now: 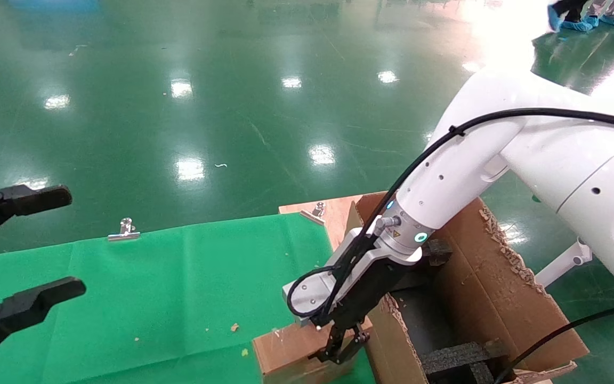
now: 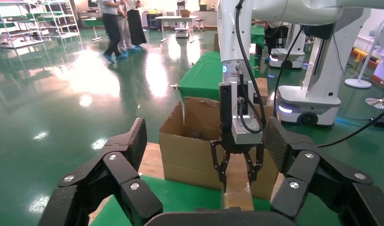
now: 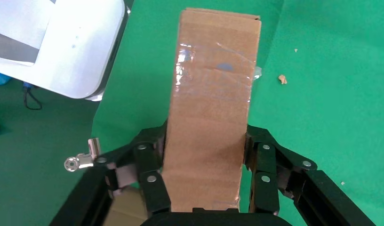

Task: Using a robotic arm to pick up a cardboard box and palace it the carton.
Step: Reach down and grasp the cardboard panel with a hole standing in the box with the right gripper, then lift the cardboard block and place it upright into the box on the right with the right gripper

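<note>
The small brown cardboard box (image 1: 284,353) sits low at the green cloth's near edge, right beside the carton. My right gripper (image 1: 340,349), on the white robotic arm (image 1: 445,181), is closing on it. In the right wrist view the fingers (image 3: 152,162) are at both long sides of the box (image 3: 213,94). The large carton (image 1: 480,277) with ragged flaps and black foam (image 1: 459,356) stands just right of the box. The left wrist view shows the box (image 2: 238,188), the right gripper (image 2: 237,170) and the carton (image 2: 190,146). My left gripper (image 1: 72,242) is open and empty at the far left.
Green cloth (image 1: 179,288) covers a wooden table (image 1: 333,210), held by metal clips (image 1: 123,230) (image 1: 315,210). A clip (image 3: 80,160) shows in the right wrist view. Another white robot base (image 2: 305,101) and people (image 2: 119,23) stand farther off on the green floor.
</note>
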